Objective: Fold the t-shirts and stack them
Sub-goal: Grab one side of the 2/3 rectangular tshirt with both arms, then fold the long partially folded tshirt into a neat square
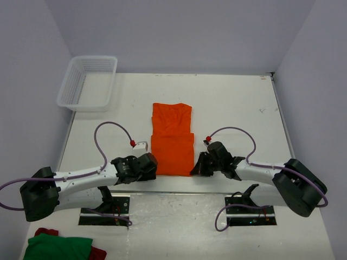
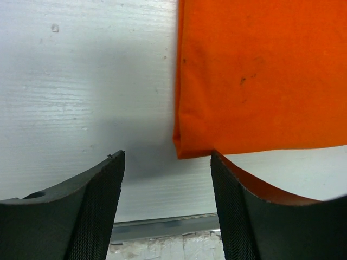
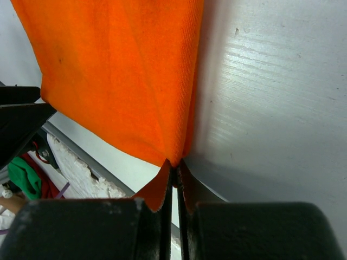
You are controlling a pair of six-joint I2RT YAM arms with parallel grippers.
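One orange t-shirt (image 1: 172, 141) lies flat at centre of the table (image 1: 233, 108) in the top view, folded to a narrow strip. Its lower half looks doubled, with a cross edge showing approx. mid-length. Left gripper (image 1: 150, 164) sits at the shirt's lower-left corner. In the left wrist view its jaws stand wide apart with nothing between them. The cloth corner (image 2: 187, 149) lies just ahead of the gap, close by the finger at right of frame; contact cannot be confirmed. Right gripper (image 1: 199, 165) sits at the lower-right corner. In the right wrist view (image 3: 174, 173) its jaws are pinched tight on the shirt's edge, fabric (image 3: 119, 76) fanning up from the tips. Assessment: a cross-fold step is in hand, with one corner gripped and the other free. Whether the left arm is about to take hold or is done cannot be told. Next move, if another fold is due: left jaws close on their corner, then both arms lift level and carry toward the upper edge so the hem stays square. Otherwise the right jaws part and both arms back off w/o dragging the cloth. Basket (image 1: 81, 106) stands at upper left; green (image 1: 57, 246) and red (image 1: 46, 232) garments lie at lower left, beyond the metal rail.
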